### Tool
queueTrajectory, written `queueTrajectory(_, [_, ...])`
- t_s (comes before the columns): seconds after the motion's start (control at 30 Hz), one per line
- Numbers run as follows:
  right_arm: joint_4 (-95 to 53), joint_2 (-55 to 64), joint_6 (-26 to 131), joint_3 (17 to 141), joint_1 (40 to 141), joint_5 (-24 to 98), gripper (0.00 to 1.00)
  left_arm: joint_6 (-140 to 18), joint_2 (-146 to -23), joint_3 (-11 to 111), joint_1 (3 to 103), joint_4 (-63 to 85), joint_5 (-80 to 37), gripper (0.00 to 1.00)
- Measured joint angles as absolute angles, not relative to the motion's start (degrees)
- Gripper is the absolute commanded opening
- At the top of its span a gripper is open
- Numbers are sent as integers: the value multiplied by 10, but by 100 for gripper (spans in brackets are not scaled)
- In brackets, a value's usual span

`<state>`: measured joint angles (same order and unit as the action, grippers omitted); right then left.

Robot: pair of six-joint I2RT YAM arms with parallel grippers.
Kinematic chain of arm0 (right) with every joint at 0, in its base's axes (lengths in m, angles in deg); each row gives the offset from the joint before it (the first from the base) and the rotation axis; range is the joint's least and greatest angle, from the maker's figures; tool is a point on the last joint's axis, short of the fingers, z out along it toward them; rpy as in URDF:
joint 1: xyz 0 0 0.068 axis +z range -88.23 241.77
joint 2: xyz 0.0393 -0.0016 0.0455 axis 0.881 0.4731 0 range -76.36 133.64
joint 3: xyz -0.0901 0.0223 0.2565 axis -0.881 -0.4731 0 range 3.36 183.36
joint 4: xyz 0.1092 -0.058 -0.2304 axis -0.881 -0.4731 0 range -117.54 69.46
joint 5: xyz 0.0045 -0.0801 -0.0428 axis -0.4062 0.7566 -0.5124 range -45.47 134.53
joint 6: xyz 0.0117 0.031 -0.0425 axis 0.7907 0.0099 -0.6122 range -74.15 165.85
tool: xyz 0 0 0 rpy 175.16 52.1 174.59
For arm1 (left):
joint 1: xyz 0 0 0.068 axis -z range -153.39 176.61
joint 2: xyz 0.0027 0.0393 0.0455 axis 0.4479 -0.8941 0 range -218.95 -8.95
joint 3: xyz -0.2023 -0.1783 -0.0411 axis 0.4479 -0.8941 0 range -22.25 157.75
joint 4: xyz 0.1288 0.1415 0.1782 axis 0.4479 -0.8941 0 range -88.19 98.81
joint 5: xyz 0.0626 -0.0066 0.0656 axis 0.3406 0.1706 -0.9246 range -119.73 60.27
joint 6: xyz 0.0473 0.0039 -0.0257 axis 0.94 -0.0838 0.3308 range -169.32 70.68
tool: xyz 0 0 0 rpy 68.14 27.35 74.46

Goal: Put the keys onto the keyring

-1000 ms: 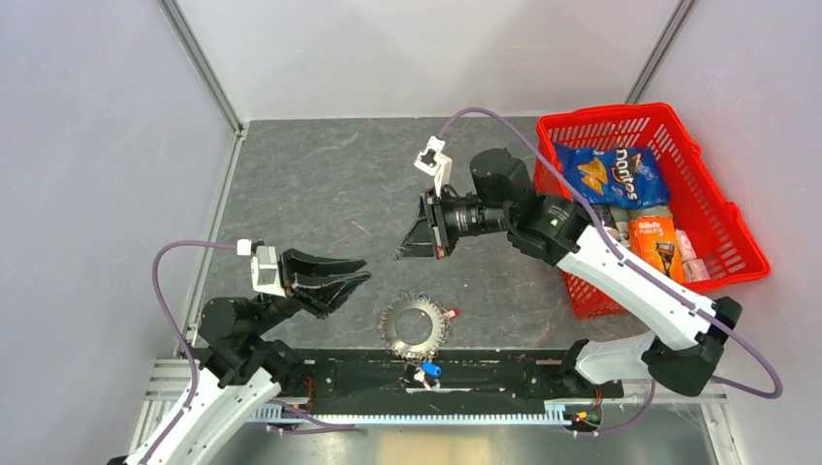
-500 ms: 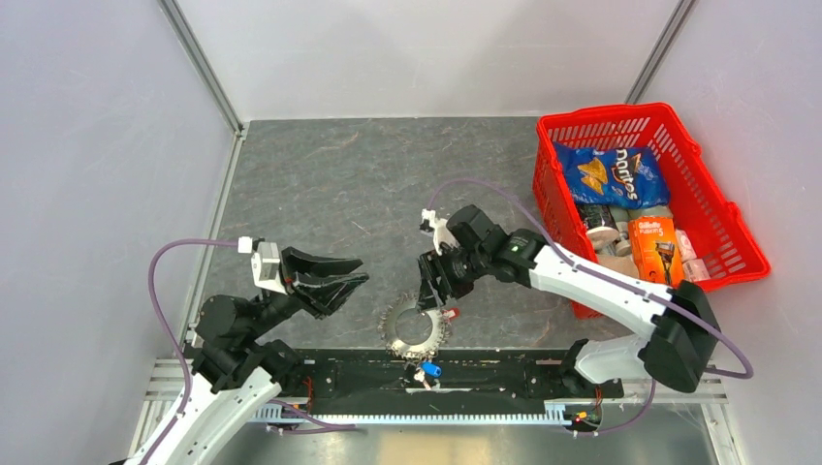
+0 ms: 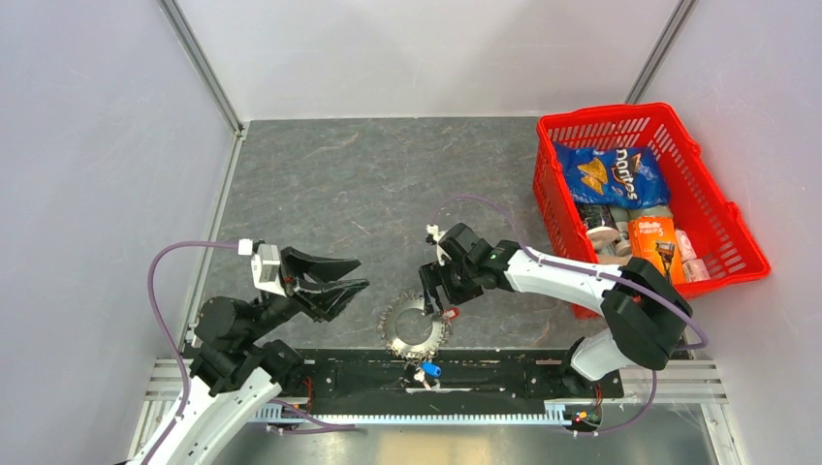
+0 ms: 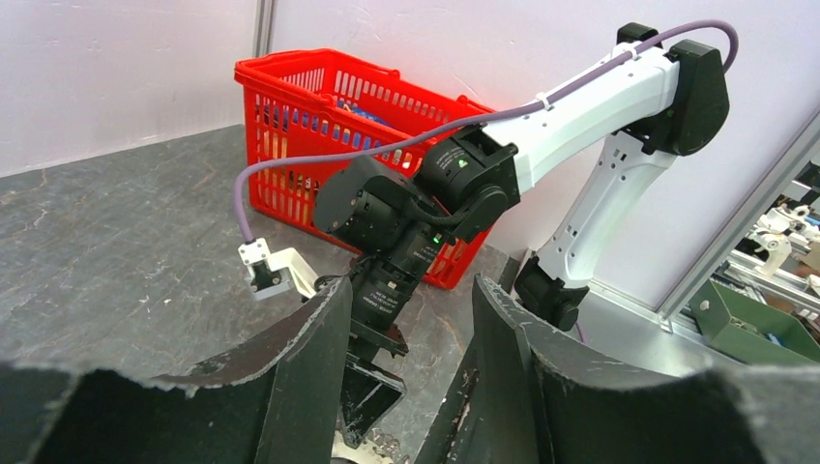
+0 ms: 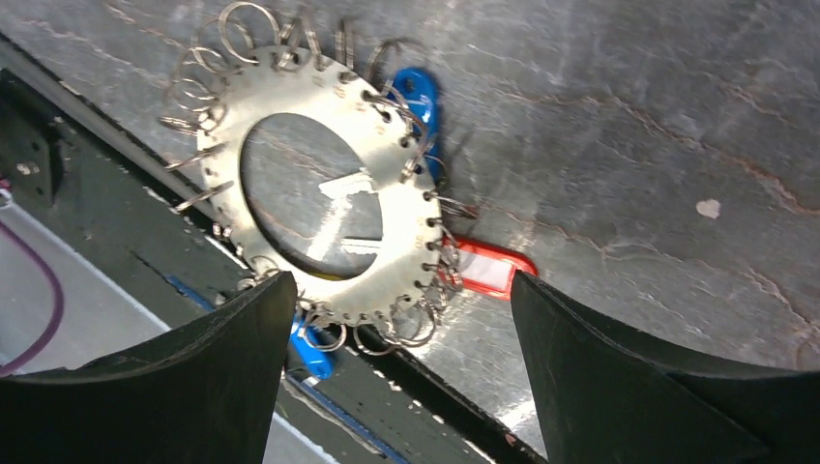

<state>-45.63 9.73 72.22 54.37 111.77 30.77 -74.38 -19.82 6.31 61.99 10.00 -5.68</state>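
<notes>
Gaping empty, left pincer (image 3: 354, 274) and right pincer (image 5: 401, 290) hang near one keyring (image 5: 406, 217); two blue tags (image 5: 418, 92), one red tag (image 3: 453, 312) at its two o'clock.

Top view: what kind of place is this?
Probably a robot lab: a left arm and right arm bolted to a walled table, with a red basket of groceries.

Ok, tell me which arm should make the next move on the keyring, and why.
Right. The right gripper hangs over the keyring, jaws open, with the ring and a red-tagged key framed in its wrist view. The left gripper sits off to the ring's left, farther away.
</notes>
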Motion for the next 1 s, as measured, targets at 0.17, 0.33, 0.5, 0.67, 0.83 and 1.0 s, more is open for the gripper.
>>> queueTrajectory(0.17, [-447, 87, 723, 509, 1114, 315, 88, -744, -191, 63, 620, 95, -57, 57])
queueTrajectory(0.33, [-426, 99, 726, 509, 1114, 310, 87, -744, -194, 63, 620, 94, -56, 57])
queueTrajectory(0.5, [-405, 153, 731, 531, 1114, 297, 85, -744, -198, 63, 620, 93, -56, 57])
queueTrajectory(0.67, [-371, 175, 733, 544, 1114, 283, 78, -744, -198, 63, 620, 89, -57, 57])
queueTrajectory(0.83, [-360, 181, 735, 544, 1114, 274, 66, -744, -198, 63, 620, 88, -57, 57])
queueTrajectory(1.0, [-340, 182, 746, 526, 1111, 250, 50, -744, -198, 63, 620, 86, -57, 57])
